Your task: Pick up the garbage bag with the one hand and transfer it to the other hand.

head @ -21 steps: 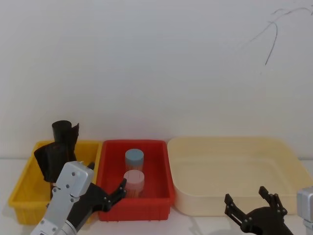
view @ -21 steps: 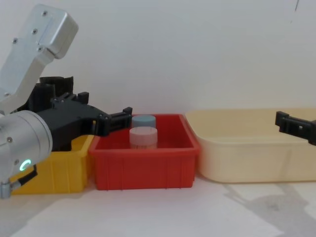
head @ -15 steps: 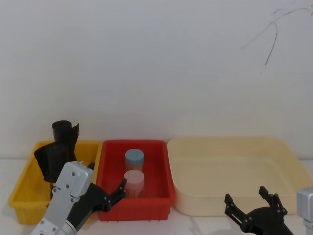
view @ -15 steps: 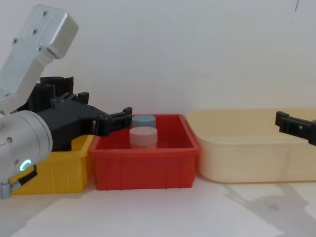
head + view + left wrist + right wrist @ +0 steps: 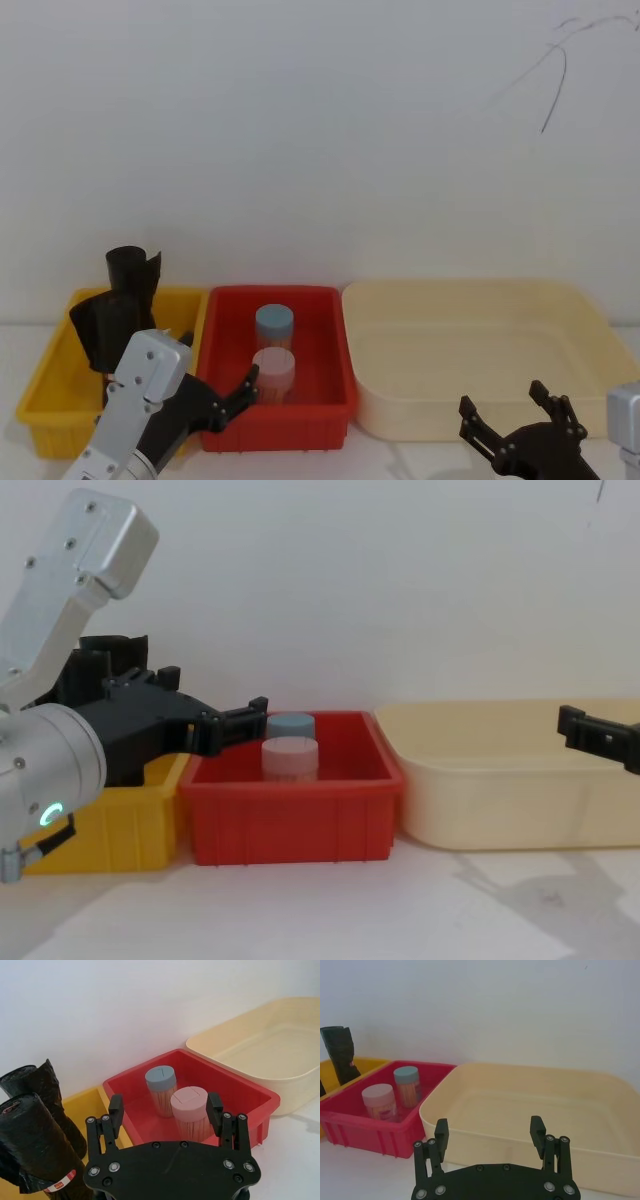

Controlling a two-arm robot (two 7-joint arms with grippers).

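White wall (image 5: pixel 320 150) behind. Bag (image 5: pixel 36 1146) standing in yellow bin (image 5: pixel 40 420). Left gripper (image 5: pixel 165 1106) spread, empty, by red bin (image 5: pixel 300 428). Right gripper (image 5: pixel 489 1132) spread before cream tray (image 5: pixel 400 415).

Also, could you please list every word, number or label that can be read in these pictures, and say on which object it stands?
No text can be read anywhere in these views.
Red-and-white label band, low on the garbage bag: print too small to read.
Pink jar lid and blue jar lid: only a thin line on each, no letters.
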